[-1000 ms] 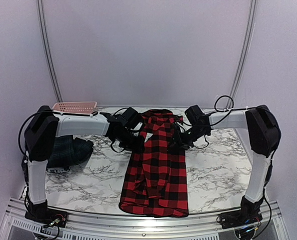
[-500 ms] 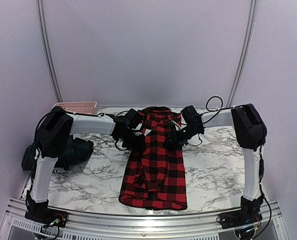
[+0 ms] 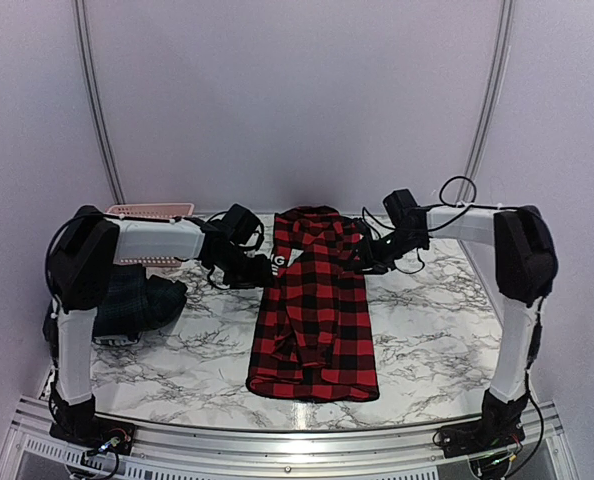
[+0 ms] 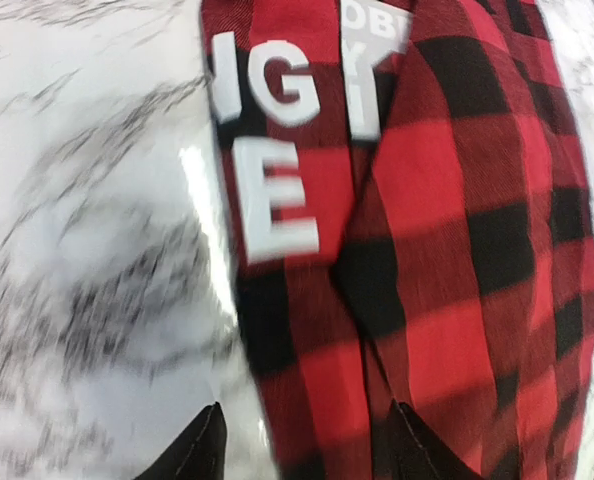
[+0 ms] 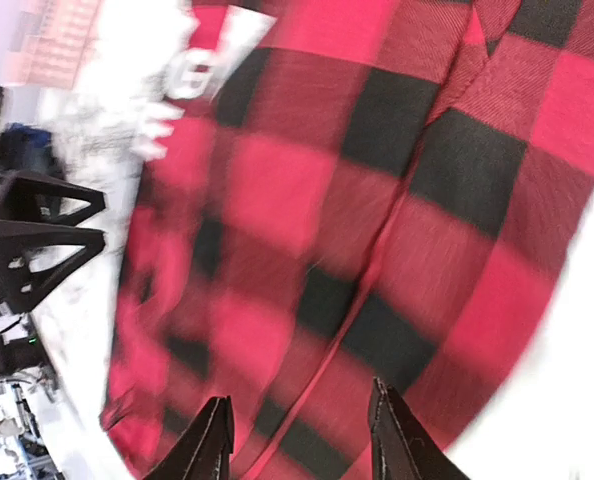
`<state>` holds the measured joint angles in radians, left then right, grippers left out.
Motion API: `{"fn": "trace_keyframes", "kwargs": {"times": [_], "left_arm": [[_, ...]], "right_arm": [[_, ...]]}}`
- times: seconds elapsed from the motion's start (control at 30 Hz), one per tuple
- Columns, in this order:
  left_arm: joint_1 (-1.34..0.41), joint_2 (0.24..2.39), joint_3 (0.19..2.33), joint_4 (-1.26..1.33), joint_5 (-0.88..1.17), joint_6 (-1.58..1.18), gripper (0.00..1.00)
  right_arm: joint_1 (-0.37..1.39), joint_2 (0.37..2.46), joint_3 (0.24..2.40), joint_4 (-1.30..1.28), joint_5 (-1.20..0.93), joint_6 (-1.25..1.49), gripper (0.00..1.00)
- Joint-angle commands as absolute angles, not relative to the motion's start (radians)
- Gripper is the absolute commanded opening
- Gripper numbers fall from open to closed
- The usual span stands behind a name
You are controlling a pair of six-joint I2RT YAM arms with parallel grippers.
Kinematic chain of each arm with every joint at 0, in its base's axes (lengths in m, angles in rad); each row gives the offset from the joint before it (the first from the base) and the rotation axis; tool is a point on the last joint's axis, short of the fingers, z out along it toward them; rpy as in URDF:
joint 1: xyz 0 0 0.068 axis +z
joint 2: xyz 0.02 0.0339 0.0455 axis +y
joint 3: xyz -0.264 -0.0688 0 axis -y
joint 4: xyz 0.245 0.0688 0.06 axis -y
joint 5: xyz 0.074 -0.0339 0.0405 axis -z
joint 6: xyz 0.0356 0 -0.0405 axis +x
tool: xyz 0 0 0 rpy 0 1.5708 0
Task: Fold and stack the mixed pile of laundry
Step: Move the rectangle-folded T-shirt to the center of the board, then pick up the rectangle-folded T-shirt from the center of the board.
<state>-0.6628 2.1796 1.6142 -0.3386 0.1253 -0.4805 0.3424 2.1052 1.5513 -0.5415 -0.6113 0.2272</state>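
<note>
The red-and-black checked shirt point(image 3: 317, 320) lies spread flat in the middle of the marble table point(image 3: 432, 340), collar at the far end. Its white lettering point(image 4: 277, 150) shows at the upper left edge. My left gripper point(image 3: 249, 268) is open just above that left edge; in the left wrist view point(image 4: 305, 455) its jaws straddle the cloth without pinching it. My right gripper point(image 3: 365, 262) is open over the upper right edge, and in the right wrist view point(image 5: 302, 435) the shirt point(image 5: 377, 180) lies below it. A dark green plaid garment point(image 3: 137, 302) lies bunched at the left.
The pink lattice basket point(image 3: 149, 211) stands at the far left corner behind my left arm. The dark bunched garments sit under my left arm's shoulder. Bare marble shows to the right of the shirt and in front of the pile.
Both grippers have let go of the shirt's upper part and moved apart and back. The shirt, pinched narrow before, now lies wider and flatter, with its lettering showing.
</note>
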Motion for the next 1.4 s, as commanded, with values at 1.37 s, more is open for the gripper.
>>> {"fn": "trace_keyframes", "kwargs": {"times": [1.37], "left_arm": [[-1.095, 1.623, 0.649, 0.097, 0.149, -1.131, 0.42]], "right_arm": [[0.701, 1.374, 0.458, -0.262, -0.621, 0.667, 0.30]]}}
